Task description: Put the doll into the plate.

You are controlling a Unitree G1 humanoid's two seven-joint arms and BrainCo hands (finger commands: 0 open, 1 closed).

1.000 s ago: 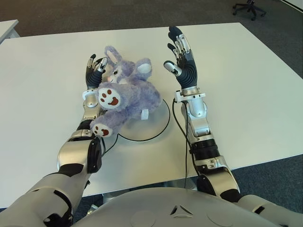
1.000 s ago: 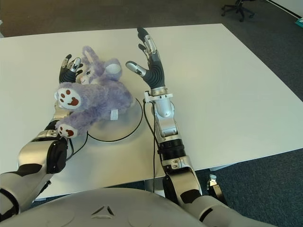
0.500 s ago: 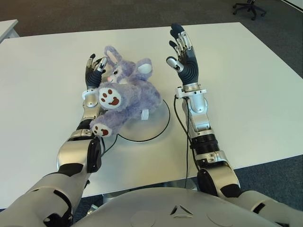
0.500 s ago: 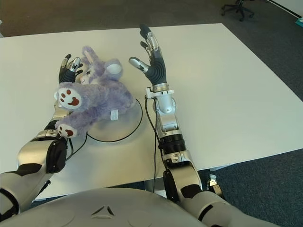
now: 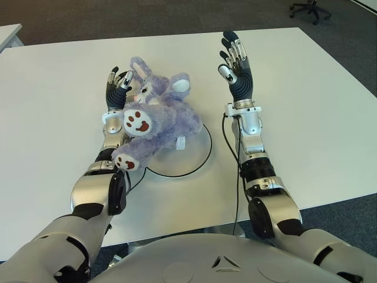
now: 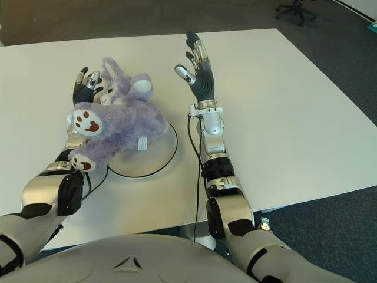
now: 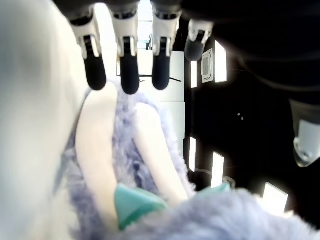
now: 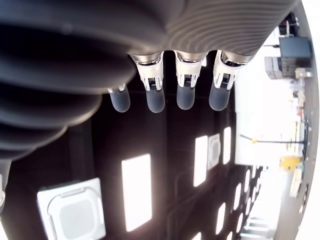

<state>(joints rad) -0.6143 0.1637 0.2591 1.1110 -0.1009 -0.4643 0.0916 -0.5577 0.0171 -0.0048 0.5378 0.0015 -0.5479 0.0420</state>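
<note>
**Doll lies half on the plate, leaning on the left hand**

At far left, a corner of a second table (image 5: 9, 35) is cut off by the picture's edge. The left hand (image 5: 116, 88) stands on its edge, thumb up, with fingers straight and spread, gripping nothing. Its palm faces the purple plush doll (image 5: 154, 121), which leans against it. From the left wrist view the doll's fur and pale ears fill the space right in front of the fingertips (image 7: 129, 75).

The doll lies on its side over the left part of the white, dark-rimmed plate (image 5: 197, 154); one foot hangs past the plate's left edge above the left forearm. A small white tag (image 5: 180, 142) shows at its side, its writing too small to read.

To the right of the plate, well clear of the doll, the right hand (image 5: 237, 65) is raised with fingers extended and empty.

All this is on the white table (image 5: 306, 112). At far right, an office chair (image 5: 309, 8) is partly cut off.
</note>
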